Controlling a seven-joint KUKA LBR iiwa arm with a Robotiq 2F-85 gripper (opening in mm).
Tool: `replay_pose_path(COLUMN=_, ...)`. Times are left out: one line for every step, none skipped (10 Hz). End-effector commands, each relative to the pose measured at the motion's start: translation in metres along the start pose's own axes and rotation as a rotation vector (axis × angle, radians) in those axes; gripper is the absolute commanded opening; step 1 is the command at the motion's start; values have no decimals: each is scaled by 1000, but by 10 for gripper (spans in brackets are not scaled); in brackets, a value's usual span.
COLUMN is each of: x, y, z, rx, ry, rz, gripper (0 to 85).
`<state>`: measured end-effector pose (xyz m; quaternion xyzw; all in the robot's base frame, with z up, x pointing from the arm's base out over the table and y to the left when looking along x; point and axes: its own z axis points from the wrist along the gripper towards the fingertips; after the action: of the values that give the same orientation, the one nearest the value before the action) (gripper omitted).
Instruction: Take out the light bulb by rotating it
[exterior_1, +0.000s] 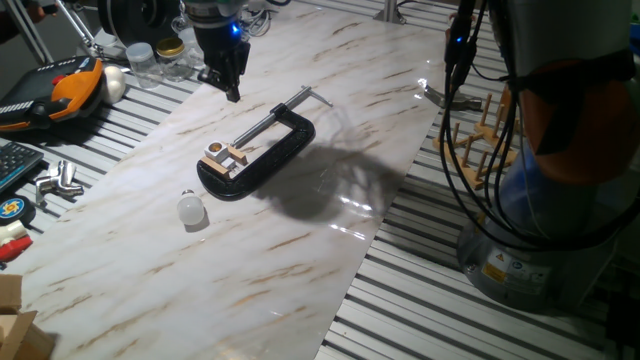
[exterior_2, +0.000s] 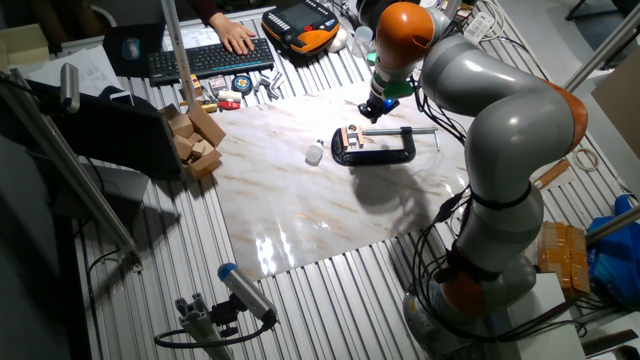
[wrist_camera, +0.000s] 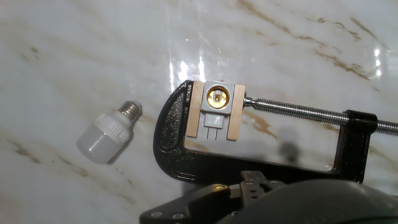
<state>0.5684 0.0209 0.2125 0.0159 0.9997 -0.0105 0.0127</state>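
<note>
The light bulb (exterior_1: 191, 207) lies on its side on the marble table (exterior_1: 300, 270), out of its socket, just beside the black clamp (exterior_1: 262, 152). The clamp holds the empty socket block (wrist_camera: 215, 109). Farther back, the gripper (exterior_1: 231, 84) hangs above the table holding nothing; I cannot tell how wide its fingers stand.

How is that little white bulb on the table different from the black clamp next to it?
The light bulb is small, white and rounded; the black C-clamp is much bigger, dark and angular. The bulb lies loose on its side, holding nothing, while the clamp grips a white socket block whose socket is empty. Both rest on the marble tabletop.
</note>
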Motion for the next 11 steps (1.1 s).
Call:
replay_pose_path(x=0, y=0, z=0, rx=0, ry=0, rz=-2, gripper=0)
replay_pose_path(x=0, y=0, z=0, rx=-2, ry=0, rz=-3, gripper=0)
replay_pose_path(x=1, y=-1, z=-1, rx=-6, ry=0, rz=0, gripper=0)
replay_pose_path(x=2, y=-2, z=-1, rx=-12, ry=1, rz=6, gripper=0)
replay_pose_path(x=2, y=-2, z=-1, rx=-17, ry=2, rz=11, gripper=0)
replay_pose_path(x=2, y=-3, z=-2, rx=-29, ry=6, rz=23, gripper=0)
replay_pose_path(x=3, y=-3, z=-3, rx=-33, ry=11, rz=34, gripper=0)
replay_pose_path(x=4, y=-2, z=-4, rx=-31, ry=14, rz=46, gripper=0)
replay_pose_path(x=4, y=-2, z=-4, rx=-45, ry=17, rz=66, gripper=0)
replay_pose_path(x=5, y=0, z=-3, rx=-43, ry=17, rz=69, gripper=0)
replay_pose_path(x=7, y=1, z=0, rx=-30, ry=6, rz=48, gripper=0)
